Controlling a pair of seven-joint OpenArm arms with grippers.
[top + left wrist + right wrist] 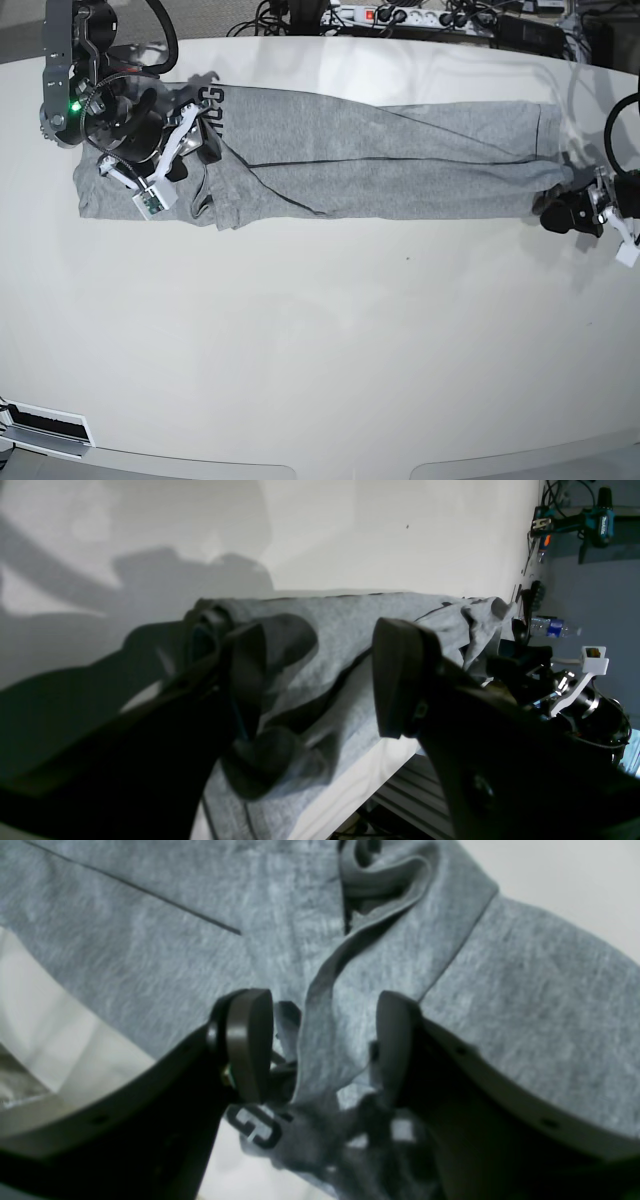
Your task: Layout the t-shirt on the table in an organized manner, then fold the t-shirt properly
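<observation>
Cloth of the t-shirt (380, 160) lies in a long strip across the table (320, 340); we see our left gripper (556, 208) and right gripper (196, 140) spread wide at its ends.

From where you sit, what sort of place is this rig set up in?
Most likely a lab or workshop bench. A cordless drill hangs beyond the table, power strips and cables run along its far edge, and a water bottle sits nearby. The t-shirt lies stretched across it.
</observation>
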